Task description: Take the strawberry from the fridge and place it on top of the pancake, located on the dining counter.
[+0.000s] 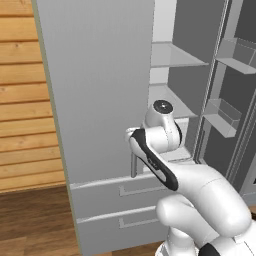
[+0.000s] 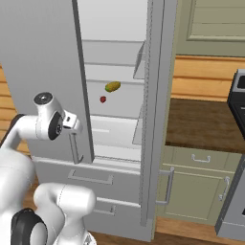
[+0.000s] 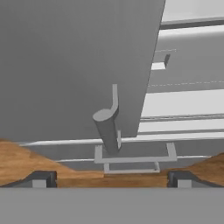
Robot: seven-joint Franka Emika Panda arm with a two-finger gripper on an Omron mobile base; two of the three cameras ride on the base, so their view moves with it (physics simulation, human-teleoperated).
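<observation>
Status, as I read it: fridge point(image 2: 48, 57) open; strawberry point(image 2: 102, 99) mid-frame, unpicked; my gripper point(image 3: 111, 179) spread, empty; pickup, delivery remain.

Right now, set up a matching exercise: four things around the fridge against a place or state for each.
Things:
1. strawberry
2. yellow-green fruit
3. fridge right door
4. tool

Places or states:
A. swung open
B. open, before the left door's handle
C. on a fridge shelf, the upper of two fruits
D. red, just below the other fruit

Pairs: 1-D, 2-C, 3-A, 4-B
</observation>
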